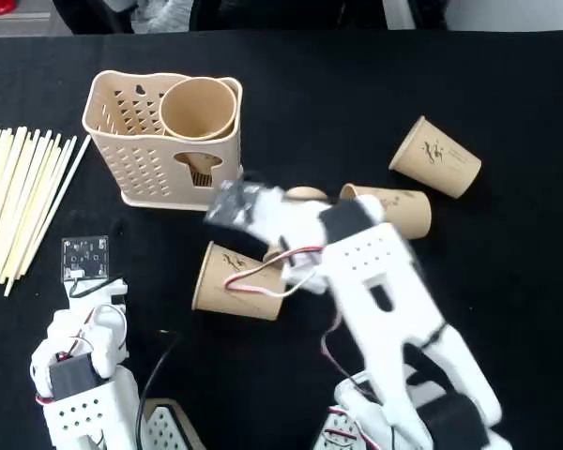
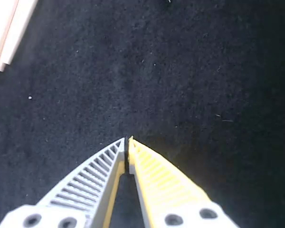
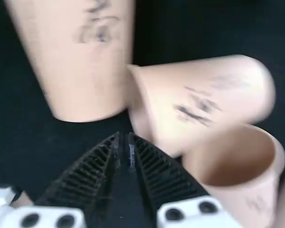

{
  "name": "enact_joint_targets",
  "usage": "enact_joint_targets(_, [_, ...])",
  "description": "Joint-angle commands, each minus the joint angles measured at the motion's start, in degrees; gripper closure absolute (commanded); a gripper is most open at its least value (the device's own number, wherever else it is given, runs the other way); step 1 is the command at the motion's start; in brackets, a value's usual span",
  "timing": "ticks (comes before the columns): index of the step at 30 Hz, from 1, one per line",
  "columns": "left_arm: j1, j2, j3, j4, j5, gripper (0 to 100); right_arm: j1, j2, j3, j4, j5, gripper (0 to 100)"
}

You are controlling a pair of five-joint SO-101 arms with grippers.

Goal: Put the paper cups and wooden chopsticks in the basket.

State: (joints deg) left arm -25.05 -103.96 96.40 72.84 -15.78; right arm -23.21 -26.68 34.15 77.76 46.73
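Closest to me is the right arm [image 1: 394, 309], stretched toward the middle of the black table [image 1: 507, 103]. Its right gripper [image 3: 125, 137] is pressed shut on nothing, just beside the fallen cups. The basket [image 1: 136, 159] holds one upright cup [image 1: 199, 108]. At least three more lie on their sides: the near cup [image 1: 239, 281], the middle cup [image 1: 394, 208] and the far cup [image 1: 436, 157]. The chopsticks [image 1: 23, 202] lie untouched beside the basket. The left gripper [image 2: 127, 140] sits closed, empty, over bare cloth. I judge most of the job remains.
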Motion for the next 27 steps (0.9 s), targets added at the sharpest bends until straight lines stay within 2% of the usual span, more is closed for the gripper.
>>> enact_joint_targets(1, [0.3, -0.3, 1.0, 0.3, -0.3, 97, 1.7, -5.9, -4.9, 2.0, -1.4, 90.5])
enact_joint_targets(4, [0.3, -0.3, 1.0, 0.3, -0.3, 97, -4.0, -10.2, -4.6, 2.6, -6.0, 81.9])
enact_joint_targets(8, [0.3, -0.3, 1.0, 0.3, -0.3, 97, -15.9, -14.0, -4.4, 2.2, -14.0, 76.3])
enact_joint_targets(12, [0.3, -0.3, 1.0, 0.3, -0.3, 97, -25.8, -14.3, -3.9, -1.6, -31.1, 74.8])
enact_joint_targets(15, [0.3, -0.3, 1.0, 0.3, -0.3, 97, -26.9, -14.2, -1.8, -5.6, -45.0, 71.4])
enact_joint_targets(18, [0.3, -0.3, 1.0, 0.3, -0.3, 97, -27.0, -12.5, 2.1, -8.4, -54.8, 65.1])
enact_joint_targets(23, [0.3, -0.3, 1.0, 0.3, -0.3, 97, -28.2, -4.2, 3.6, -9.7, -65.1, 53.1])
enact_joint_targets(27, [0.3, -0.3, 1.0, 0.3, -0.3, 97, -28.2, 4.2, -3.4, -8.1, -73.4, 52.4])
